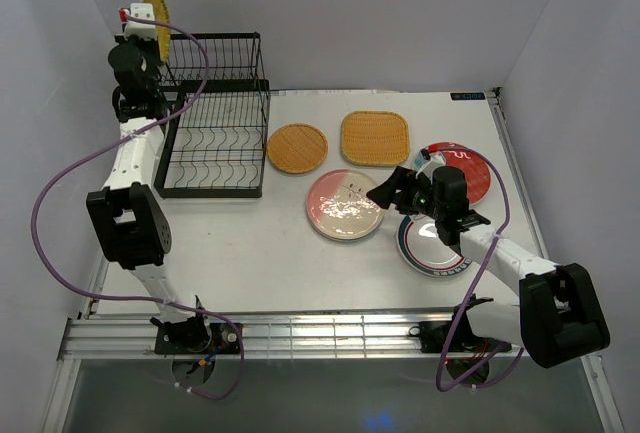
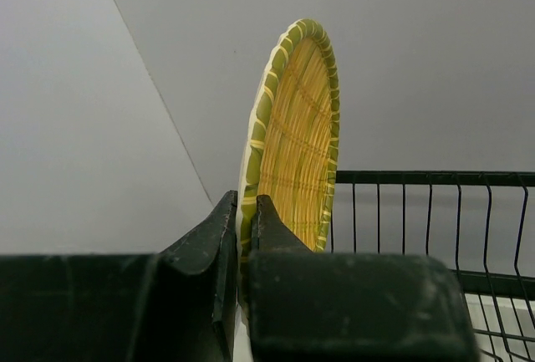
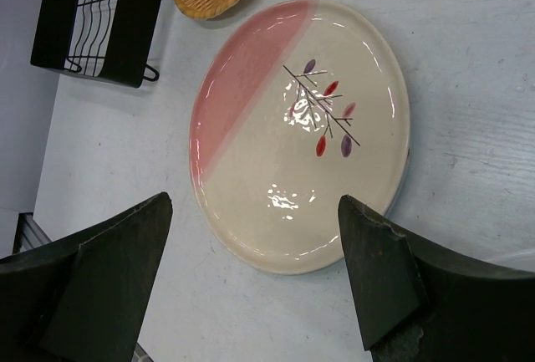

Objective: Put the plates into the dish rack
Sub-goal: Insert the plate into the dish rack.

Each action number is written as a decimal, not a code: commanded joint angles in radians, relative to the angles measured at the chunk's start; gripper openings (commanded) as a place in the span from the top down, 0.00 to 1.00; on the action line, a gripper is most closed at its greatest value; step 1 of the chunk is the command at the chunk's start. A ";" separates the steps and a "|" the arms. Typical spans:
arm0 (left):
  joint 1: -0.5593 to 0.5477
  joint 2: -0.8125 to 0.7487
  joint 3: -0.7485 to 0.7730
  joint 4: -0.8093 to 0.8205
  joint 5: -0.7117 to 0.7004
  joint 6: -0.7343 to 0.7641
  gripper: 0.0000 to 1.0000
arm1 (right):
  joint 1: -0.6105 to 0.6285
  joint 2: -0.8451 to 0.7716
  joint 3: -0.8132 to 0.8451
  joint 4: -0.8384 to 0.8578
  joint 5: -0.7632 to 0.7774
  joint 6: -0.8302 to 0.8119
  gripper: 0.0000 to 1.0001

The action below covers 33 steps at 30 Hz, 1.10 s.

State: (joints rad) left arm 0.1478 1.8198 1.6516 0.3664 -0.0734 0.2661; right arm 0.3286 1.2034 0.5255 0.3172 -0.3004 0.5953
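One woven plate [image 2: 294, 140] clamped in left hand [image 2: 247, 216]

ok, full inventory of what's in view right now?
dish rack: 1, black wire, rear left of the table
green-rimmed woven plate: 1, yellow, on edge above the rack's rear left corner
round woven plate: 1, yellow-orange, flat, right of the rack
rounded-square woven plate: 1, yellow-orange, flat, right of the round one
pink-and-white plate: 1, flat, mid-table
red plate: 1, flat, far right, partly hidden by the right arm
teal-patterned plate: 1, flat, under the right arm
table: 1, white
left hand: shut on the green-rimmed woven plate's rim
right hand: open, over the pink-and-white plate
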 commanded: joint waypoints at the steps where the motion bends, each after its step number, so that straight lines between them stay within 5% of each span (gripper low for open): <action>1: 0.006 -0.030 -0.016 0.068 0.043 0.012 1.00 | 0.001 0.008 0.021 0.040 -0.025 -0.005 0.14; 33: 0.038 0.045 -0.072 0.158 0.060 0.059 1.00 | 0.001 0.050 0.028 0.049 -0.048 -0.003 0.14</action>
State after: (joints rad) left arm 0.1768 1.8622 1.5764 0.5018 -0.0170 0.3161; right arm 0.3286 1.2465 0.5255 0.3187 -0.3305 0.5957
